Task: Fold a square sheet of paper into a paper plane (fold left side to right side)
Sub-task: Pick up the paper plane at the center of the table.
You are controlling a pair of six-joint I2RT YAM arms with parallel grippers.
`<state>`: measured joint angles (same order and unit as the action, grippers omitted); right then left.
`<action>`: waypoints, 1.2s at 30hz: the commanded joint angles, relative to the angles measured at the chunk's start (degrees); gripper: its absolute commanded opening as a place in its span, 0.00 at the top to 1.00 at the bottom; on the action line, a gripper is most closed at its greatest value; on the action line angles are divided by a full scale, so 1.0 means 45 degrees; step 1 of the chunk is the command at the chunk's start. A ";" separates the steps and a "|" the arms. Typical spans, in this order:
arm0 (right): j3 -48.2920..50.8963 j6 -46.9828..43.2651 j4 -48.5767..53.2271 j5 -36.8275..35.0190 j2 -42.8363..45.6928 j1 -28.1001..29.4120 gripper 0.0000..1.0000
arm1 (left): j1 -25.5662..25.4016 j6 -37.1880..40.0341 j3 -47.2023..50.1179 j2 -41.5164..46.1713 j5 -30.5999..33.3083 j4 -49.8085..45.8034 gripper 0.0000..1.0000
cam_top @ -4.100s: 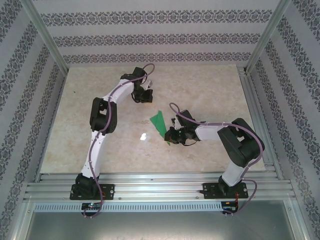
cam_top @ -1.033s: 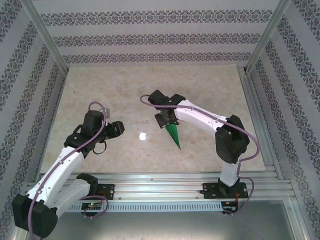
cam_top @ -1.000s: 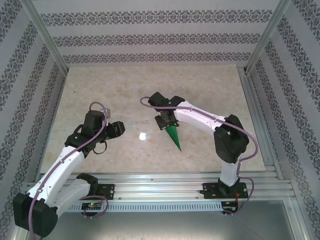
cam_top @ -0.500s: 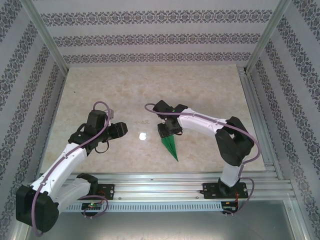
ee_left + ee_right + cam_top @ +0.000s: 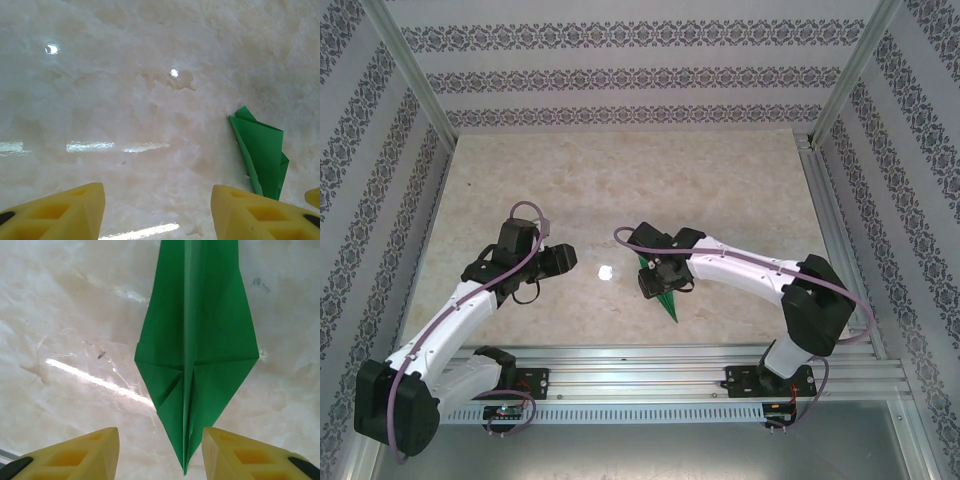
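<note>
Nearest the arm bases, the paper plane (image 5: 668,305) lies flat on the table (image 5: 740,180), a narrow green dart with its sharp nose pointing toward the near edge and slightly right. Just beyond the nose, the right gripper (image 5: 658,285) hangs over the dart's body, covering most of it from above; a small green corner shows on the gripper's far side.

In the right wrist view the paper plane (image 5: 200,340) runs straight away from the camera. Its nose sits in the gap of the right gripper (image 5: 160,435), and the layered wings widen beyond the yellow fingers (image 5: 75,452) along a centre crease. The jaws stand well apart — roughly as wide as the dart's nose section — and grip nothing. The right-hand finger overlaps the paper's edge in that view, but I cannot tell whether it touches the paper. The left-hand finger is clear of the paper, over bare marble.

Well to the left, the left gripper (image 5: 563,262) points toward the middle of the table, with a small white speck (image 5: 605,271) between it and the right gripper. Its jaws are parted too — the left gripper (image 5: 157,192) frames bare table and holds nothing. The paper plane (image 5: 260,150) lies ahead and off to its right, outside the gap.
</note>
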<state>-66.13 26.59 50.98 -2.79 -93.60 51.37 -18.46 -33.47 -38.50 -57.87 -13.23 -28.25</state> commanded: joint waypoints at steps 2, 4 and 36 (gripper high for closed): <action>0.0157 0.0290 -0.0134 -0.0396 -0.0661 0.0013 0.53 | -0.0102 0.0173 -0.0311 0.0048 -0.0148 0.0503 0.41; 0.0193 0.0306 -0.0260 -0.0323 -0.0836 -0.0044 0.53 | -0.0100 0.0173 -0.0310 0.0047 -0.0179 0.0506 0.41; 0.0973 0.0205 -0.1423 0.0441 -0.2037 -0.0730 0.77 | -0.0309 0.0193 -0.0446 -0.0174 -0.0256 0.0458 0.41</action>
<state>-62.78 27.14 46.83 -1.98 -101.25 48.80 -18.92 -33.47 -38.87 -58.46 -13.26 -28.25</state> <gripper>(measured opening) 0.238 0.589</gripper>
